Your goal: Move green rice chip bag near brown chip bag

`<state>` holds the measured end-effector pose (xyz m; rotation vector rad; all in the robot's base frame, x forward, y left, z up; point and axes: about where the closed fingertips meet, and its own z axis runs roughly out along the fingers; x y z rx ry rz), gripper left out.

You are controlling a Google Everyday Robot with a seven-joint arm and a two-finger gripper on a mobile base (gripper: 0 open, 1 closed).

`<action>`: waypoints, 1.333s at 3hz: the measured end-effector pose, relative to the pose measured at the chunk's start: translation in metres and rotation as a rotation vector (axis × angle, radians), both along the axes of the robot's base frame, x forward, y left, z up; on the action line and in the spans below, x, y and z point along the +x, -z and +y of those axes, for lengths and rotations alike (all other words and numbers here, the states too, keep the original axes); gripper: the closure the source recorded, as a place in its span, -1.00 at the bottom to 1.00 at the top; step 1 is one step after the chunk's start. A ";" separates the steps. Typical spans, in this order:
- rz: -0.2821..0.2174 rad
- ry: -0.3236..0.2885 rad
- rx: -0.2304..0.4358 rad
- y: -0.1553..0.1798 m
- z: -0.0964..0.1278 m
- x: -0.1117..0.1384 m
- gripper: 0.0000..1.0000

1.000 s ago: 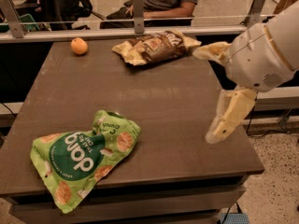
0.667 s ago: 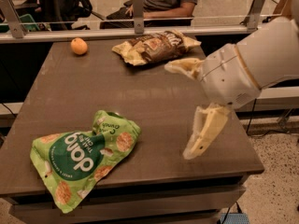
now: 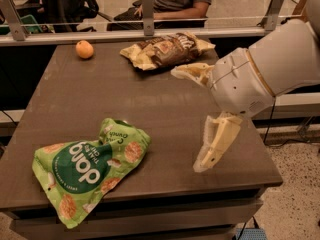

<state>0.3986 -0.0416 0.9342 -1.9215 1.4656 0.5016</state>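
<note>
Hovering over the tabletop (image 3: 100,96) with pincer (image 3: 187,120) spread wide and empty; looking left for the green bag (image 3: 90,171), lying slantwise, well apart.

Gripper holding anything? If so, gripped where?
Nothing held. The gripper hangs open over the table, apart from the green rice chip bag and brown chip bag.

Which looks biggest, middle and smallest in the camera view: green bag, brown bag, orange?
Green bag (nearer the camera, so unsure)
Brown bag
Orange
The tool hovers right of the green bag.
</note>
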 end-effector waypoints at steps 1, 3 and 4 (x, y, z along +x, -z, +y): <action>-0.024 0.014 0.026 -0.003 0.001 0.003 -1.00; -0.050 -0.038 0.110 0.032 0.057 0.038 -1.00; -0.023 -0.065 0.150 0.053 0.090 0.045 -1.00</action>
